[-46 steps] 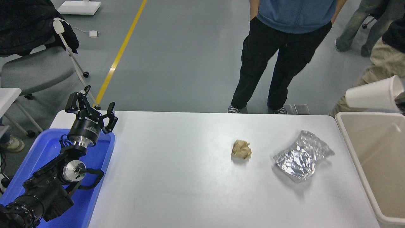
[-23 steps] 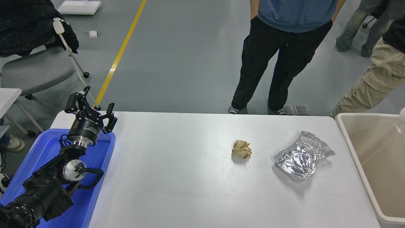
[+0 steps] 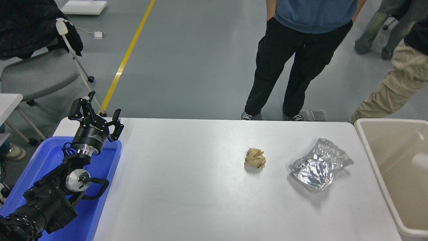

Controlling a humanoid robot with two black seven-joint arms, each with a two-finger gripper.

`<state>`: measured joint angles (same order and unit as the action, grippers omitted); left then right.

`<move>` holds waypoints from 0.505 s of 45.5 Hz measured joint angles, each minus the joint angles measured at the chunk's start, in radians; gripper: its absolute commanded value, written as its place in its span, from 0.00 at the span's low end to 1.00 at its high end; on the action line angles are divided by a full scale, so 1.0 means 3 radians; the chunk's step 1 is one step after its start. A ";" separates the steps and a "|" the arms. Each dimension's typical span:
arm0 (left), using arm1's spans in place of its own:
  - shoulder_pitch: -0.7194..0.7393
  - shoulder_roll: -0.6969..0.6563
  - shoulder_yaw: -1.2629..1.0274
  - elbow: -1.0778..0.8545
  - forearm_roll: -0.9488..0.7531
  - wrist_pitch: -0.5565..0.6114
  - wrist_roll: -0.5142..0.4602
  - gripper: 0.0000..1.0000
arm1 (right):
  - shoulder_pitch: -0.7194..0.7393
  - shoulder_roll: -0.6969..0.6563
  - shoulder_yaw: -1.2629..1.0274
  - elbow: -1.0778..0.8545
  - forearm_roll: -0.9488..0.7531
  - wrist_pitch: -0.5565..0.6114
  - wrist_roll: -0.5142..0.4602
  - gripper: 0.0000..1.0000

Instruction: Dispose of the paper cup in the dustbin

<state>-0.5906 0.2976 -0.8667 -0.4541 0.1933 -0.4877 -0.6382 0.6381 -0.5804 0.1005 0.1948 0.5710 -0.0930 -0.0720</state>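
The right claw is not in view, so I cannot tell how it stands or whether it holds anything. The left gripper is parked above the far end of the blue tray, its fingers spread wide and nothing between them. The paper cup does not show clearly anywhere. Far to the right of this claw, inside the dustbin at the edge of the picture, there is only a pale blurred patch. I judge it may be the cup, but it is too blurred to be sure. Such a cup should be very light and thin-walled, so it would crush under a strong squeeze and could slip from smooth pads. The rolled rim is its stiffest part, so a soft grip across the wall just under the rim seems the best place to take hold. If the patch is the cup, no more gripping is needed. On the white table, between the left claw and the dustbin, lie a crumpled brown paper ball and, nearer the bin, a crinkled silver foil bag. A person stands beyond the far edge. For writing, the body of the left claw has small white print, too small to read. I see no label on the bin, the bag or the tray.
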 measured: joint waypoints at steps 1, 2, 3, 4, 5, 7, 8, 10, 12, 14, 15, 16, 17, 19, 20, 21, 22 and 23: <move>0.0000 0.0000 0.0000 0.0000 0.0000 0.0000 0.0000 1.00 | -0.0011 0.0024 0.0055 -0.0026 -0.0007 -0.0028 -0.0008 0.00; 0.0000 0.0000 0.0000 0.0000 0.0000 0.0000 0.0000 1.00 | -0.0027 0.0055 0.0131 -0.0059 -0.0018 -0.0069 -0.0019 0.00; 0.0000 0.0000 0.0000 0.0000 0.0000 0.0000 0.0000 1.00 | -0.0036 0.0074 0.0178 -0.0079 -0.0023 -0.0094 -0.0025 0.00; 0.0000 0.0000 0.0000 0.0000 0.0000 0.0000 0.0000 1.00 | -0.0045 0.0093 0.0223 -0.0097 -0.0028 -0.0118 -0.0031 0.00; 0.0000 0.0000 0.0000 0.0000 0.0000 0.0000 0.0000 1.00 | -0.0056 0.0120 0.0288 -0.0122 -0.0035 -0.0153 -0.0039 0.00; 0.0000 0.0000 0.0000 0.0000 0.0000 0.0000 0.0000 1.00 | -0.0069 0.0153 0.0371 -0.0151 -0.0042 -0.0192 -0.0047 0.00; 0.0000 0.0000 0.0000 0.0000 0.0000 0.0000 0.0000 1.00 | -0.0076 0.0168 0.0413 -0.0163 -0.0045 -0.0210 -0.0052 0.00; 0.0000 0.0000 0.0000 0.0000 0.0000 0.0000 0.0000 1.00 | -0.0089 0.0203 0.0506 -0.0191 -0.0052 -0.0245 -0.0060 0.00; 0.0000 0.0000 0.0000 0.0000 0.0000 0.0000 0.0000 1.00 | -0.0099 0.0237 0.0587 -0.0210 -0.0057 -0.0269 -0.0065 0.00; 0.0000 0.0000 0.0000 0.0000 0.0000 0.0000 0.0000 1.00 | -0.0105 0.0261 0.0645 -0.0223 -0.0061 -0.0283 -0.0069 0.00; 0.0000 0.0000 0.0000 0.0000 0.0000 0.0000 0.0000 1.00 | -0.0109 0.0277 0.0685 -0.0232 -0.0064 -0.0293 -0.0071 0.00; 0.0000 0.0000 0.0000 0.0000 0.0000 0.0000 0.0000 1.00 | -0.0112 0.0287 0.0709 -0.0238 -0.0065 -0.0298 -0.0073 0.00; 0.0000 0.0000 0.0000 0.0000 0.0000 0.0000 0.0000 1.00 | -0.0115 0.0297 0.0732 -0.0242 -0.0065 -0.0302 -0.0074 0.00; 0.0000 0.0000 0.0000 0.0000 0.0000 0.0000 0.0000 1.00 | -0.0121 0.0320 0.0795 -0.0253 -0.0068 -0.0312 -0.0076 0.00; 0.0000 0.0000 0.0000 0.0000 0.0000 0.0000 0.0000 1.00 | -0.0123 0.0327 0.0816 -0.0257 -0.0069 -0.0315 -0.0076 0.00; 0.0000 0.0000 0.0000 0.0000 0.0000 0.0000 0.0000 1.00 | -0.0127 0.0333 0.0837 -0.0260 -0.0069 -0.0318 -0.0076 0.00; 0.0000 0.0000 0.0000 0.0000 0.0000 0.0000 0.0000 1.00 | -0.0131 0.0342 0.0865 -0.0264 -0.0070 -0.0322 -0.0076 0.00; 0.0000 0.0000 0.0000 0.0000 0.0000 0.0000 0.0000 1.00 | -0.0134 0.0347 0.0883 -0.0266 -0.0071 -0.0324 -0.0076 0.00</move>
<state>-0.5906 0.2976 -0.8667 -0.4541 0.1933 -0.4877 -0.6382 0.5980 -0.4762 0.3654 0.1150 0.5497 -0.1903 -0.0949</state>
